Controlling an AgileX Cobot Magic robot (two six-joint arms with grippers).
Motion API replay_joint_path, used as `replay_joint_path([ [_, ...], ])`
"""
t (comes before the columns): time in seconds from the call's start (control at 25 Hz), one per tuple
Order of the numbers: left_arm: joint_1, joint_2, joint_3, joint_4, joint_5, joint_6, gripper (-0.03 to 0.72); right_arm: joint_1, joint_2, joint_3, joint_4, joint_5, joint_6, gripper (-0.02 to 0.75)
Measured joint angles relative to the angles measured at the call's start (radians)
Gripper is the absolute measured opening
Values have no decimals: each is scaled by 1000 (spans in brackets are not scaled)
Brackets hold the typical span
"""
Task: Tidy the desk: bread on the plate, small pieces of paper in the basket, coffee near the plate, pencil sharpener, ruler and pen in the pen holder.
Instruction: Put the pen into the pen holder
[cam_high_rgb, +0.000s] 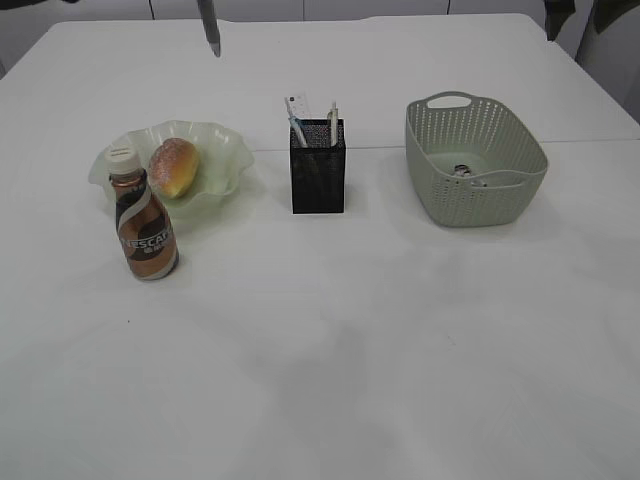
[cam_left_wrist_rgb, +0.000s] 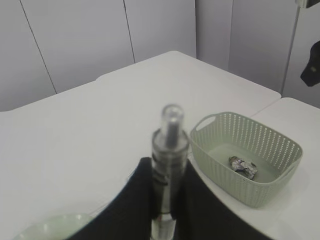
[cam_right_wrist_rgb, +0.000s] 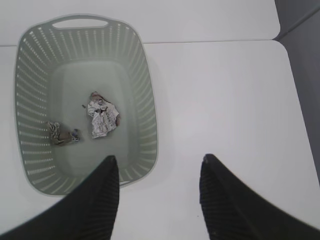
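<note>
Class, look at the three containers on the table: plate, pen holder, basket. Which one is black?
The pen holder in the middle is black, a square mesh box. The wavy plate to its left and the perforated basket to its right are both pale green.

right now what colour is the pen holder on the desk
Black mesh, the pen holder shows best in the exterior view.
</note>
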Motion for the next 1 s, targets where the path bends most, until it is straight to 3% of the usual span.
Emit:
replay_joint_path([
  [0.6,0,346,-306,-55,25,0,67,0,-60,1,4,0,-10,414],
  [1.0,0,416,-346,-77,30,0,67,0,-280,143,-2,0,4,341],
])
